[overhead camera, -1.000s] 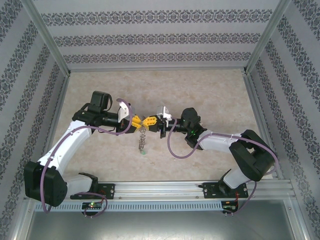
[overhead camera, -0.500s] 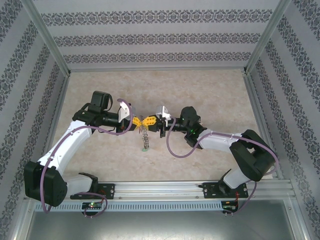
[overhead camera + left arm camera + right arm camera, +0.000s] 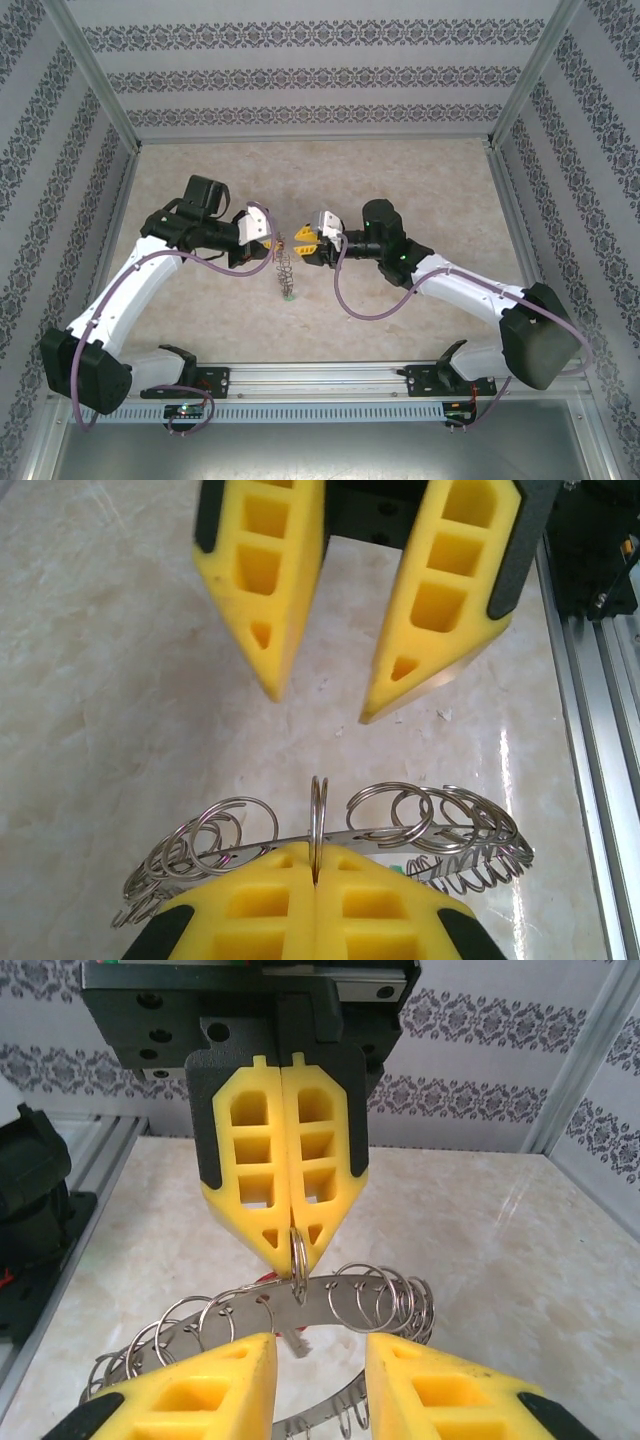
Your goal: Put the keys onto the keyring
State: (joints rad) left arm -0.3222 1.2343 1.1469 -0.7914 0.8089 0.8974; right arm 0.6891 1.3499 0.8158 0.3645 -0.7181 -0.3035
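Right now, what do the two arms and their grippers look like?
The left arm and right arm have white links with bulky black joint housings. A purple cable loops along each. The left gripper and right gripper have yellow wedge-shaped fingers with rectangular cut-outs, tapering to points and backed by black shells. No markings are legible.

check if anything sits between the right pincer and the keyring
Nothing visible does. The right pincer stands open facing the keyring across a clear gap; the left pincer grips one wire loop from the opposite side.
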